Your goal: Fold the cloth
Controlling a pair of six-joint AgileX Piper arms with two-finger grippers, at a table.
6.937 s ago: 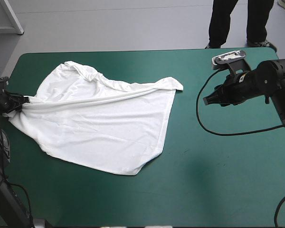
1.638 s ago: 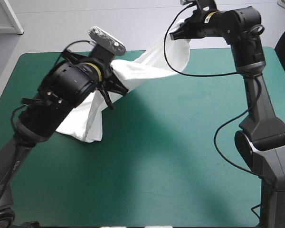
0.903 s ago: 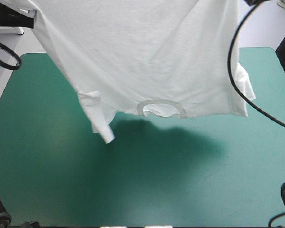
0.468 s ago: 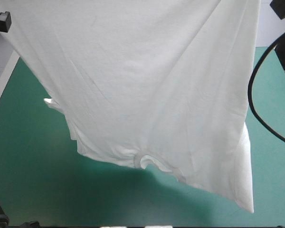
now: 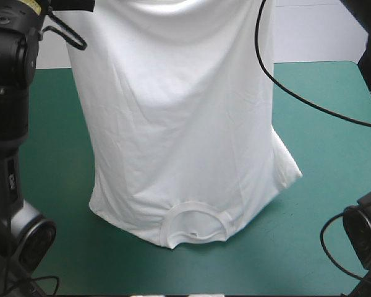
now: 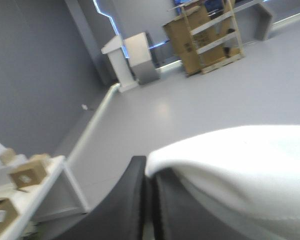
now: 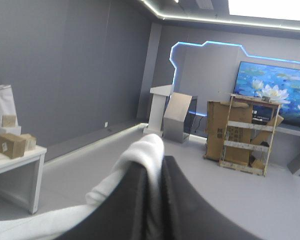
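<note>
One T-shirt [image 5: 179,124], thin white knit with light creases, hangs upside down over mid-table. Its ribbed collar [image 5: 195,226] lies as a ring on the teal-green table [image 5: 334,124], and one sleeve [image 5: 287,167] shows at the right. Just before, it hung wider and tilted, collar clear of the cover. Two grippers: left gripper [image 6: 149,200] and right gripper [image 7: 152,200] each pinch a top fold, fingers nearly closed.

You have both arms up high, both grippers pinching.
Your left arm [image 5: 9,68] and right arm [image 5: 366,238] stand tall; the left gripper [image 6: 149,164] and right gripper [image 7: 153,170] each press black fingers nearly together on the T-shirt [image 5: 173,124].
</note>
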